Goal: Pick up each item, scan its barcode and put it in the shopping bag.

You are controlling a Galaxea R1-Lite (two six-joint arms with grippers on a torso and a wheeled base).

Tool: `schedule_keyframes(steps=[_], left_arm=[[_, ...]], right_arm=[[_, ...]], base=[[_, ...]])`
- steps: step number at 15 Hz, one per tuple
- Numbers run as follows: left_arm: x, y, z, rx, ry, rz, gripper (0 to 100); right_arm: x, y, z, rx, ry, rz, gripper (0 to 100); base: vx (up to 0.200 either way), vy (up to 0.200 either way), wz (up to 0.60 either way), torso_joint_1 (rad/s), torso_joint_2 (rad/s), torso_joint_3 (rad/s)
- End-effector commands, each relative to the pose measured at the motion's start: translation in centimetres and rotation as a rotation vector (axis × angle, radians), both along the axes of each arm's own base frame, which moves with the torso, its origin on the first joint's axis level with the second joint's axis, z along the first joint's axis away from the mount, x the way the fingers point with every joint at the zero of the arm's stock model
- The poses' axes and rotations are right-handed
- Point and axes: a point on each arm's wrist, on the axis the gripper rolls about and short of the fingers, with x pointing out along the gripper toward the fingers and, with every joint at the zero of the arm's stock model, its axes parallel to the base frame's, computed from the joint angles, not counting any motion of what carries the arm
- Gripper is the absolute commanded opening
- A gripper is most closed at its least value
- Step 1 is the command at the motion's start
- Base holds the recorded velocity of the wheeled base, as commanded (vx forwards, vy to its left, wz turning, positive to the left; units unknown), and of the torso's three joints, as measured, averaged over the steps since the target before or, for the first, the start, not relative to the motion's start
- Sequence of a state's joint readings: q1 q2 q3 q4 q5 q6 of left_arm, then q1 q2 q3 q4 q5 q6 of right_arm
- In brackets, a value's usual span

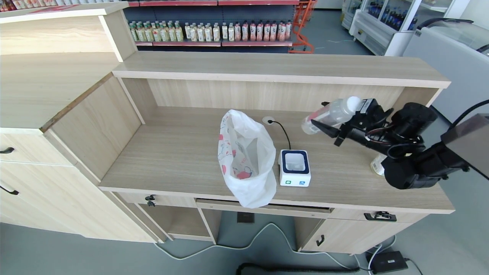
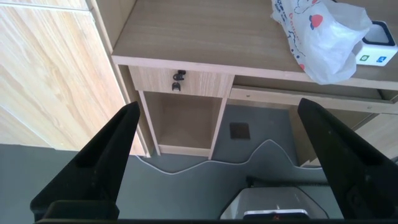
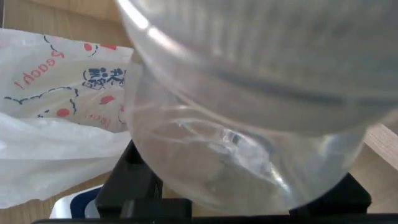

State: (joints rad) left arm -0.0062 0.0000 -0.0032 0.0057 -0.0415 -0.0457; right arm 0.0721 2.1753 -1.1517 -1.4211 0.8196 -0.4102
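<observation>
We are clenching the right gripper [image 1: 324, 116] on the clear bottle [image 1: 340, 110], holding it on its side in the air above the counter [image 1: 172, 152]. It is at about two o'clock from the scanner [image 1: 294, 167], probably so that we can swing its label over the reading window. The shopping bag [image 1: 246, 160] is standing open at nine o'clock, just beside the scanner, which makes for a short drop. The left gripper [image 2: 219, 106] is hanging spread and empty below the counter's edge, out of the way.
</observation>
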Motion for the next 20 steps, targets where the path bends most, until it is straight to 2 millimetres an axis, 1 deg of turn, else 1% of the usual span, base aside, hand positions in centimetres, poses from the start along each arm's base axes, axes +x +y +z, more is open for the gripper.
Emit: schedule_keyframes(steps=[1,2,3,4,5,6,9,12,14,15,16,17,18,19,20], left_arm=[[0.0,0.0,0.0,0.000,0.001,0.000,100],[0.0,0.0,0.0,0.000,0.001,0.000,100],[0.0,0.0,0.0,0.000,0.001,0.000,100],[0.0,0.0,0.0,0.000,0.001,-0.001,100],[0.0,0.0,0.0,0.000,0.001,-0.001,100],[0.0,0.0,0.0,0.000,0.001,0.000,100],[0.0,0.0,0.0,0.000,0.001,-0.001,100],[0.0,0.0,0.0,0.000,0.001,0.000,100],[0.0,0.0,0.0,0.000,0.001,0.000,100],[0.0,0.0,0.0,0.000,0.001,0.000,100],[0.0,0.0,0.0,0.000,0.001,0.000,100],[0.0,0.0,0.0,0.000,0.001,-0.001,100],[0.0,0.0,0.0,0.000,0.001,0.000,100],[0.0,0.0,0.0,0.000,0.001,0.000,100],[0.0,0.0,0.0,0.000,0.001,-0.001,100]], right_arm=[[-5.3,-5.3,5.6,0.155,0.105,-0.285,0],[-6.4,-6.9,5.0,0.143,0.137,-0.423,0],[-7.3,-7.9,4.6,0.129,0.143,-0.509,0],[-9.0,-10.0,3.2,0.118,0.188,-0.629,0],[-9.8,-11.0,2.6,0.118,0.217,-0.668,0],[-10.2,-11.9,2.3,0.123,0.228,-0.712,0],[-10.3,-12.8,2.3,0.158,0.214,-0.846,0],[-10.5,-12.5,2.7,0.163,0.192,-0.852,0],[-10.4,-11.5,3.1,0.167,0.162,-0.819,0],[-10.3,-10.2,3.7,0.175,0.106,-0.776,0],[-10.2,-9.6,3.9,0.177,0.089,-0.754,0],[-9.8,-8.4,4.2,0.184,0.048,-0.711,0],[-9.7,-7.8,4.4,0.188,0.026,-0.691,0],[-9.3,-6.1,4.4,0.199,-0.002,-0.642,0],[-9.0,-5.1,4.1,0.210,-0.003,-0.631,0]], base=[[0.000,0.000,0.00,0.000,0.00,0.000],[0.000,0.000,0.00,0.000,0.00,0.000],[0.000,0.000,0.00,0.000,0.00,0.000],[0.000,0.000,0.00,0.000,0.00,0.000],[0.000,0.000,0.00,0.000,0.00,0.000],[0.000,0.000,0.00,0.000,0.00,0.000],[0.000,0.000,0.00,0.000,0.00,0.000],[0.000,0.000,0.00,0.000,0.00,0.000],[0.000,0.000,0.60,-0.002,0.00,0.002],[0.000,0.000,0.60,0.002,0.00,0.002],[0.000,0.000,0.60,0.002,0.00,0.017],[0.000,0.000,0.60,0.002,0.00,-0.002],[0.000,0.000,0.60,0.002,0.00,0.002],[0.000,0.000,0.60,0.007,0.00,0.002],[0.000,0.000,0.60,-0.002,0.00,0.002]])
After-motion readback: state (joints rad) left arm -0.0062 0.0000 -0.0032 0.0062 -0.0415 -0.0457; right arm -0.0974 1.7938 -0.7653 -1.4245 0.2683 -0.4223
